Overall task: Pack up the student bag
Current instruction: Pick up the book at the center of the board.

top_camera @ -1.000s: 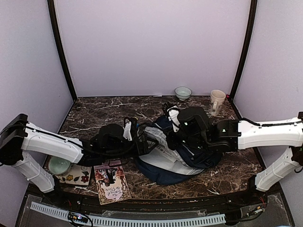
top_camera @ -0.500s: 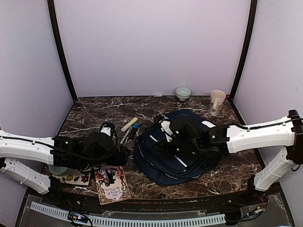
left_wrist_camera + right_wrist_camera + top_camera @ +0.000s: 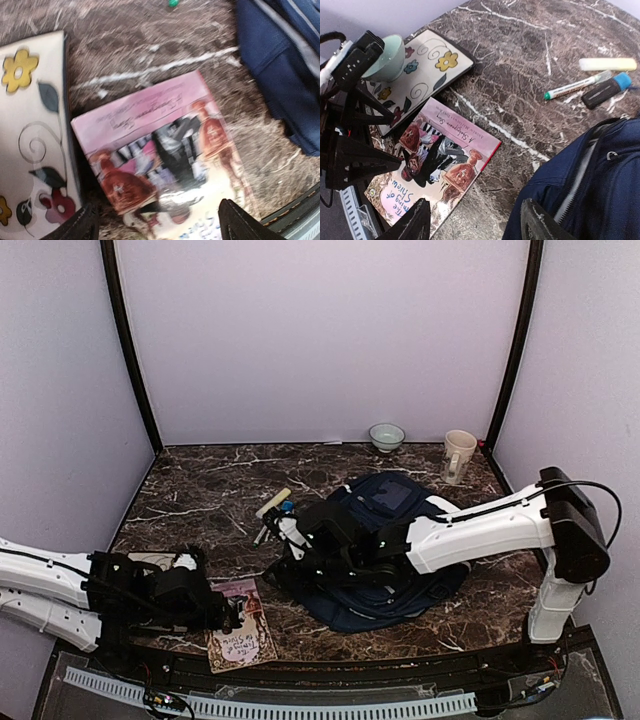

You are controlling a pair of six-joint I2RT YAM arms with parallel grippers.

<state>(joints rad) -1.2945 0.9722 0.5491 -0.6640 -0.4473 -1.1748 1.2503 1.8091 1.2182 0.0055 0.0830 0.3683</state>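
The student bag [image 3: 395, 495], navy with white stripes, lies flat right of the table's middle. Its zipped left edge shows in the right wrist view [image 3: 600, 190] and a corner in the left wrist view [image 3: 285, 65]. My right gripper [image 3: 290, 562] hovers open over the bag's left edge and the bare marble [image 3: 475, 225], holding nothing. My left gripper [image 3: 232, 617] stands open low over a pink paperback book [image 3: 160, 150], its fingertips [image 3: 80, 225] straddling the near end of the cover. The book [image 3: 440, 165] lies flat near the front edge.
A flowered tray [image 3: 420, 70] carrying a pale green bowl [image 3: 387, 57] sits left of the book. A yellow marker [image 3: 607, 64], a green-capped pen [image 3: 575, 87] and a black-and-blue marker [image 3: 607, 90] lie behind the bag's left side. A bowl [image 3: 387, 436] and mug [image 3: 459, 455] stand at the back.
Both arms left the bag, which dropped flat. The left arm drew back to the front left over the book. The right gripper opened and swung to the bag's left edge.
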